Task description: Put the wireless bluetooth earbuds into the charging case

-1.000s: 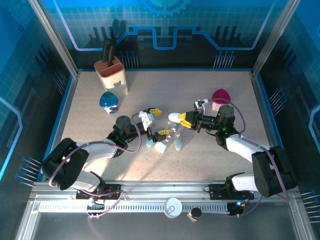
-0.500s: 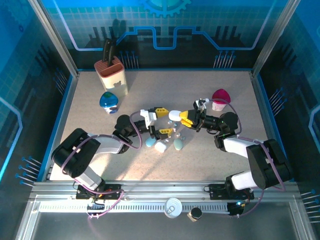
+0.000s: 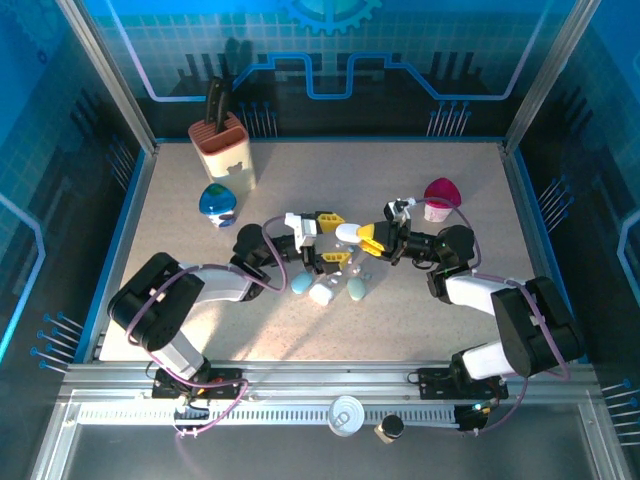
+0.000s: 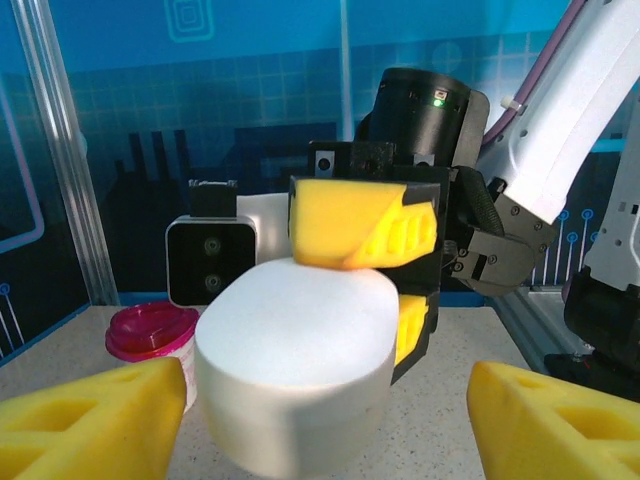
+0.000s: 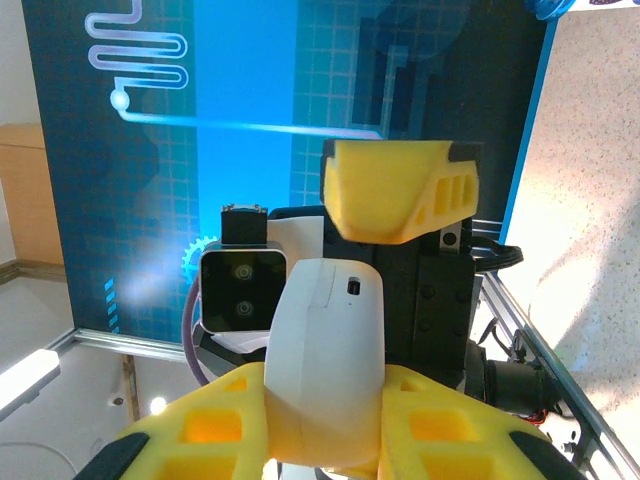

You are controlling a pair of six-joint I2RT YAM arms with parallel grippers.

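Two grippers meet nose to nose at mid-table. The right gripper (image 3: 365,237) is clamped on the white case (image 4: 295,370), holding it off the table (image 3: 450,310), long axis running toward the left arm. The left gripper (image 3: 333,238) stands open, one finger on each side of the case, apparently not touching. The earbuds (image 3: 357,268) – tiny white bits – lie just below both grippers beside the pastel cases (image 3: 320,292), nearest the left one's free fingers.
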